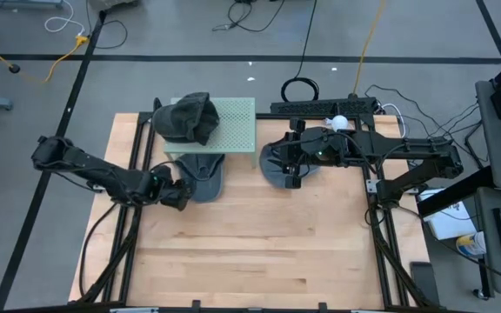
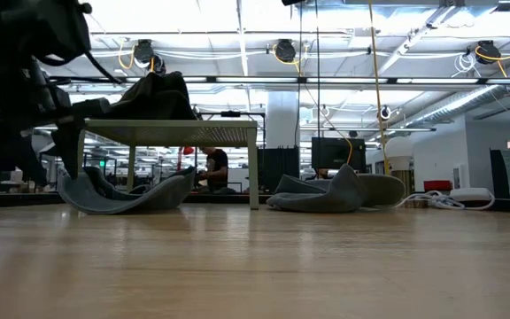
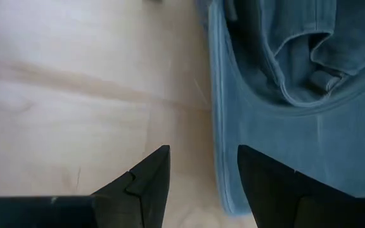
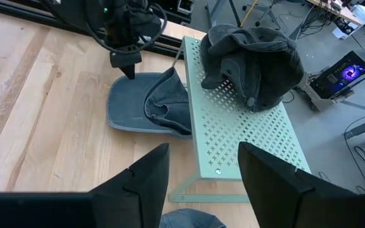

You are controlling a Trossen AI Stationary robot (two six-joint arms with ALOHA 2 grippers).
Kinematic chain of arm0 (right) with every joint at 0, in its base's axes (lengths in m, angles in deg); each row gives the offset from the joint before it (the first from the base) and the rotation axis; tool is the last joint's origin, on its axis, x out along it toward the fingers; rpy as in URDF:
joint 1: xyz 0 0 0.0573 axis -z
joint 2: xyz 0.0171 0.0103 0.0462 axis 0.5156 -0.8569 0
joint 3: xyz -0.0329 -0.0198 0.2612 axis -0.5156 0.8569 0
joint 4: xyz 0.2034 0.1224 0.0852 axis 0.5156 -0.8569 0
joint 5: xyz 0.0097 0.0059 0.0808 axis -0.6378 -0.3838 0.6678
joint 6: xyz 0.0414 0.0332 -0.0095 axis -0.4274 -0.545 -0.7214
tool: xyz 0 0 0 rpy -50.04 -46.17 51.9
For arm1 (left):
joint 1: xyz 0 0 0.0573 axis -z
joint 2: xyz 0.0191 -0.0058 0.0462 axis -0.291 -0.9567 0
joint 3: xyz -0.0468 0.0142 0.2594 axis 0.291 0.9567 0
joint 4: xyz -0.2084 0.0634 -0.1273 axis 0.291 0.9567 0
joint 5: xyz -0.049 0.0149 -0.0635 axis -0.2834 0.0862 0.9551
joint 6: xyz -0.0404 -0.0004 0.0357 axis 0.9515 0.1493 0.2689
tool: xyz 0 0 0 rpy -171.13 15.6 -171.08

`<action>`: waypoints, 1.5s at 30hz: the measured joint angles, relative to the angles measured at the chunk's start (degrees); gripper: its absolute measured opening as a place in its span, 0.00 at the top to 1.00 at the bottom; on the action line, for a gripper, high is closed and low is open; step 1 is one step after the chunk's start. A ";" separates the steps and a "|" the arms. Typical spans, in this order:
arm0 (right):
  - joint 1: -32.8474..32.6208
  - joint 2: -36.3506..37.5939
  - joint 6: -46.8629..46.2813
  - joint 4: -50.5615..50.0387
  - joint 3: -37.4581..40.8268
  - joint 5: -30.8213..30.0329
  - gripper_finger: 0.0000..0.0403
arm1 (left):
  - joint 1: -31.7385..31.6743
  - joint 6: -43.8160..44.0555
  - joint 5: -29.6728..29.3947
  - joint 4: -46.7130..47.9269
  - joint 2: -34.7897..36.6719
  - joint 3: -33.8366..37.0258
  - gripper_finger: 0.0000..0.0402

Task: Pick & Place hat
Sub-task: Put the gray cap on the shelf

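While one dark hat is placed on the green rack, two blue hats remain; left gripper is held open at one brim, right gripper likewise open

Table top — pale wood planks, smooth, faint grain, slight sheen in low view. Small stand — pale green perforated sheet, looks like painted metal, matt. Dark hat on stand — soft cloth, crumpled, matt. Blue-grey hat beside left gripper — denim-like woven cloth, stitched seams, matt. Second grey hat under right arm — same soft cloth. Gripper fingers — dark, hard, matt, plastic-looking. Table frame — black metal bars.
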 joint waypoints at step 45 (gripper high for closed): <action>-0.02 0.00 -9.23 -0.01 0.00 0.01 0.55 | -1.46 -20.82 17.21 -19.01 1.47 2.41 0.97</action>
